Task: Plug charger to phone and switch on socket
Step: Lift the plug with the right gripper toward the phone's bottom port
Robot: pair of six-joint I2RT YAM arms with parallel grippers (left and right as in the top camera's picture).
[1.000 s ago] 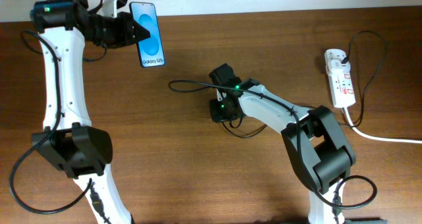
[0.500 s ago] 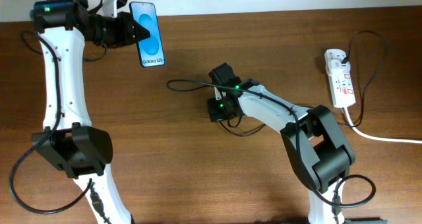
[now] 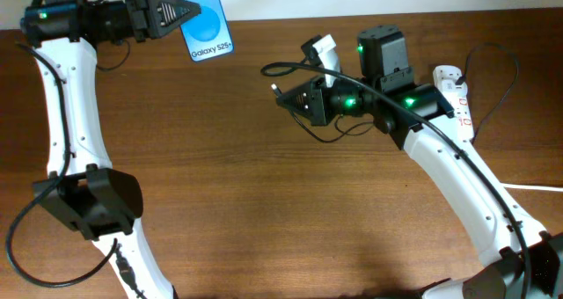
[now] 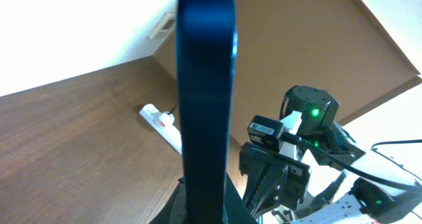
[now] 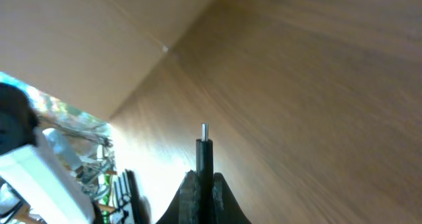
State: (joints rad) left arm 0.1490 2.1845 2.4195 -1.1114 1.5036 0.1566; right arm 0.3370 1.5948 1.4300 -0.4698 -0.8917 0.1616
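Observation:
My left gripper (image 3: pixel 180 15) is shut on the phone (image 3: pixel 204 22), whose blue screen reads "Galaxy S25+", and holds it raised at the far left. In the left wrist view the phone (image 4: pixel 206 99) shows edge-on between the fingers. My right gripper (image 3: pixel 290 102) is shut on the charger plug (image 3: pixel 276 89), lifted above mid-table, its metal tip pointing left toward the phone. The plug (image 5: pixel 205 148) sticks up between the fingers (image 5: pixel 203 184) in the right wrist view. The black cable (image 3: pixel 290 68) loops behind it. The white socket strip (image 3: pixel 456 97) lies at the far right, partly hidden by my right arm.
The socket's thick white cord (image 3: pixel 528 186) runs off the right edge. A thin black cable (image 3: pixel 497 53) loops above the strip. The brown table (image 3: pixel 264 211) ends at a white wall along the back. The socket strip also shows in the left wrist view (image 4: pixel 161 122).
My right arm has risen from the table, carrying the charger plug up. My left gripper has lifted and tilted the phone.

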